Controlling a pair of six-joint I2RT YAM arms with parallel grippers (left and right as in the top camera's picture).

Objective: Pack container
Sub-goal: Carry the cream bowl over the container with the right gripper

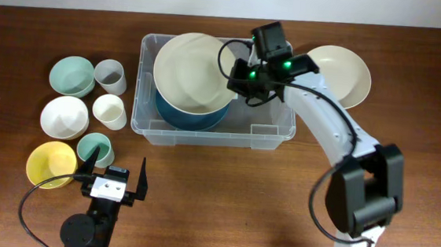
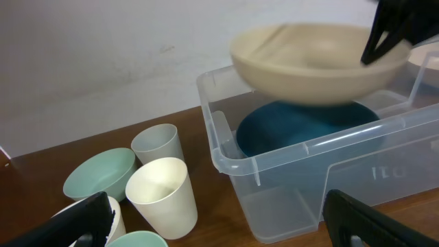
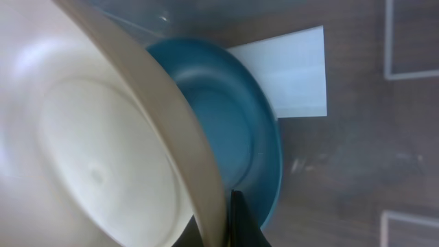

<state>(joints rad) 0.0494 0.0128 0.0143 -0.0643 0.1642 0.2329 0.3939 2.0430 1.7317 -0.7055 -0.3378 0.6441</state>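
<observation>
Container (image 1: 203, 140): large clear plastic tub, rect. w/ rounded corners and rolled rim, glossy see-through walls. Sits mid-table toward far edge, long side facing the arms.

Inside, left half: dark blue bowl (image 1: 193, 119), smooth, round, upright on the tub floor. Above it a cream bowl (image 1: 191, 70), matte, wide and shallow, tilted, off the floor and overlapping the blue one.

R gripper (image 1: 246, 77) clamped on the cream bowl's right rim. L gripper (image 1: 119, 171) spread wide w/ nothing between the fingers, well above the wood table (image 1: 221, 210) at front left.

Left of tub, a cluster: mint bowl (image 1: 72, 75), grey cup (image 1: 109, 73), white cup (image 1: 109, 111), white bowl (image 1: 65, 117), small teal cup (image 1: 95, 148), yellow bowl (image 1: 50, 164). Cream plate (image 1: 344, 72) just right of tub.

View diffs: only R wrist shows the white label (image 3: 288, 68) and moulded recess outlines on the base, seen through the plastic. L wrist shows the tub's side profile, the handle lip at its end and the gap between the two bowls; cream bowl motion-blurred there. Overhead alone gives the full layout.
</observation>
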